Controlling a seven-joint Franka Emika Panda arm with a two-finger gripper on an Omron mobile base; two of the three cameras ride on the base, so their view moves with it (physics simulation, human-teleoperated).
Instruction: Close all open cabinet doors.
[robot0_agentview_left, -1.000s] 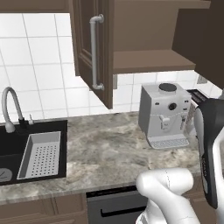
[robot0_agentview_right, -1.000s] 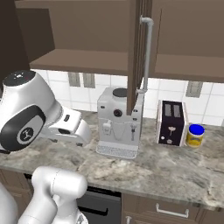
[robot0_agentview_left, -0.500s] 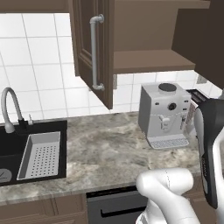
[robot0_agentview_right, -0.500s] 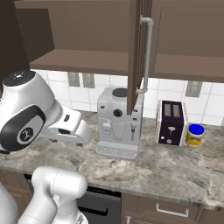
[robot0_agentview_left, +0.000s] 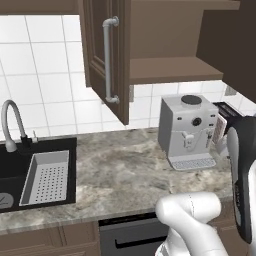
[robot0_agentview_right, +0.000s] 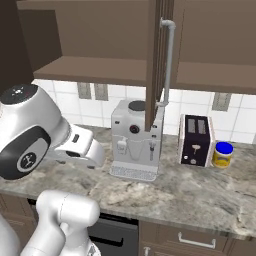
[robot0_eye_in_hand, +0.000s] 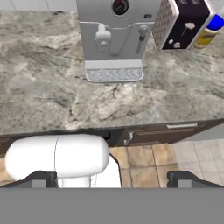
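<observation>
Door (robot0_agentview_left: 107, 60) of the wall cabinet is seen swung out over the counter (robot0_agentview_left: 120, 170), left of the coffee machine (robot0_agentview_left: 189, 131); from the right base view it (robot0_agentview_right: 156, 60) is the dark panel at the upper left. A second door (robot0_agentview_left: 231, 40) hangs open at the upper right. Both are judged stiff, hinged wooden panels, moderately heavy but free-swinging, best pushed flat on the outer face near the handle (robot0_agentview_left: 109, 60), far from the hinge, rather than gripped. The gripper (robot0_eye_in_hand: 112, 178) is held low, facing the counter front; its tips are set wide apart with nothing between them. A toaster (robot0_agentview_right: 195, 140) and jar (robot0_agentview_right: 222, 154) stand nearby.
</observation>
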